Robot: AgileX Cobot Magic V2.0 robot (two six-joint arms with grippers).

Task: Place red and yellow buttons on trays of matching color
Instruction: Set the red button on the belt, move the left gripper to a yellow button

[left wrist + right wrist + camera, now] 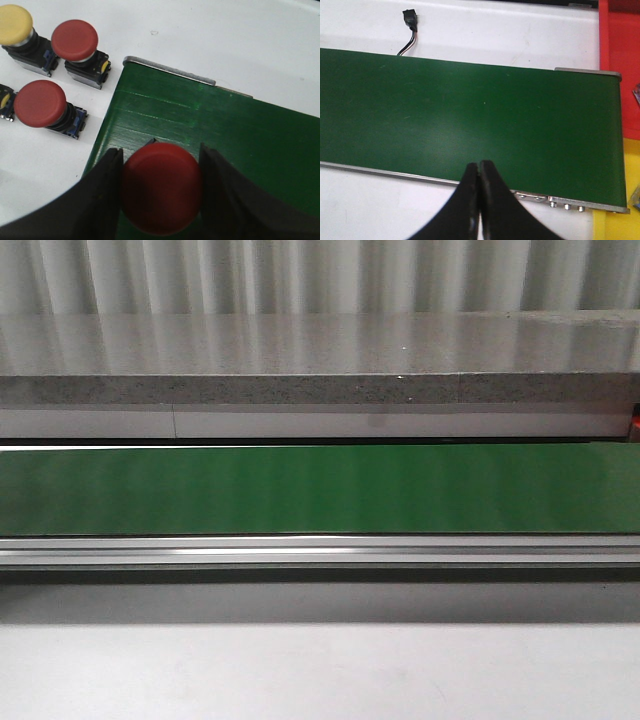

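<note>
Left tool grasps red button over green belt corner. At least four spare buttons sit on white surface beside. Right tool clenched, empty. Only right wrist view shows red tray, yellow tray.

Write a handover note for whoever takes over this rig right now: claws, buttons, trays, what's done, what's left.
Left claw: shut on a red button, held over the end of the green belt.
Right claw: shut, empty, over the belt's near edge.
Waiting on the white table beside the belt: two red buttons, one yellow button and a fourth mostly out of view.
Red tray and yellow tray sit past the belt's other end; only their edges show, so their contents cannot be judged.
Left: the held button and at least four waiting.
</note>
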